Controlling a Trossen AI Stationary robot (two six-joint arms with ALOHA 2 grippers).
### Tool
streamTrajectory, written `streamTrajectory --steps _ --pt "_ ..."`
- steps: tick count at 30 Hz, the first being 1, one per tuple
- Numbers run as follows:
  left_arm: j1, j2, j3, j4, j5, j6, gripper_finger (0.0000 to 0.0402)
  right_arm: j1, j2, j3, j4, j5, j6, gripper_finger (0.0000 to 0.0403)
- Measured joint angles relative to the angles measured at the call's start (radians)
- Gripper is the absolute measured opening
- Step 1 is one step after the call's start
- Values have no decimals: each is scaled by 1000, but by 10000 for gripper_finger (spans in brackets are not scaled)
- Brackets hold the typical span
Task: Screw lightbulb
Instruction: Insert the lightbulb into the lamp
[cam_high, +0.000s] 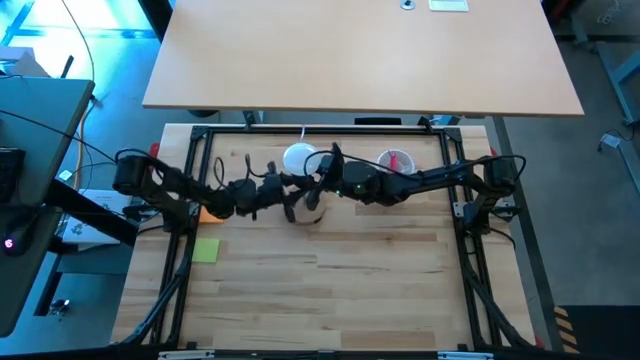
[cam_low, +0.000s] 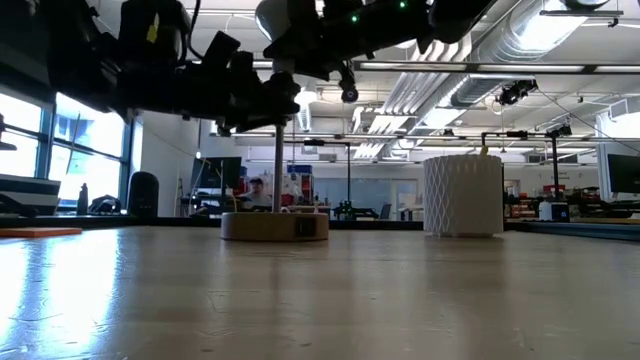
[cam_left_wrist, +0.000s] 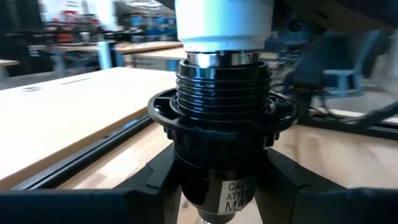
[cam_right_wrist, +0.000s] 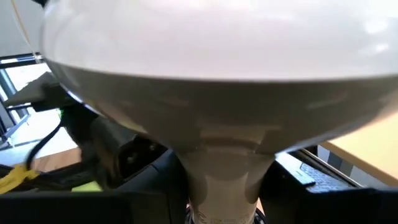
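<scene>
The white lightbulb (cam_high: 298, 158) stands upright at the table's far middle. Its neck (cam_left_wrist: 224, 22) sits on top of a black threaded socket (cam_left_wrist: 222, 93), with a strip of silver thread showing between them. The socket tops a thin post (cam_low: 278, 165) that stands on a round wooden base (cam_low: 275, 225). My left gripper (cam_left_wrist: 224, 186) reaches in from the table's left and is closed on the socket below its collar. My right gripper (cam_right_wrist: 224, 193) reaches in from the right and is shut on the bulb, under the globe (cam_right_wrist: 217, 56). My left gripper pinches the socket's smooth lower body (cam_left_wrist: 205, 180), just under the wide collar, between its two fingers (cam_left_wrist: 155, 186). The fingers come in level from the table's left. The socket stays upright on its post. My right gripper pinches the bulb's narrow neck (cam_right_wrist: 224, 168), just below the globe, between its two fingers (cam_right_wrist: 155, 193). The fingers come in about level from the table's right. The bulb stands upright with its screw end in the top of the socket.
A white perforated cup (cam_high: 395, 162) with pink items stands to the right of the bulb, behind my right arm. A green note (cam_high: 206, 250) and an orange piece (cam_high: 210, 213) lie at the left. A second tabletop (cam_high: 360, 60) lies beyond the far edge.
</scene>
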Motion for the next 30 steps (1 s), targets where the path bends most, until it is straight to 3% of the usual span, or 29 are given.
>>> streamTrajectory --steps 5,8,19,25,30 --pt "-55 6 67 -105 -174 9 140 4 -1 0 -7 25 28 142" --pt "-70 11 72 -108 -211 22 140 15 -2 1 -16 56 31 142" --pt "-108 11 74 -126 -258 59 140 27 -1 1 -4 26 -13 142" --pt "-120 7 74 -153 -294 82 154 16 7 -5 -38 -26 -40 202" --pt "-134 5 75 -175 -299 92 158 17 -22 -8 -68 -53 -79 207"
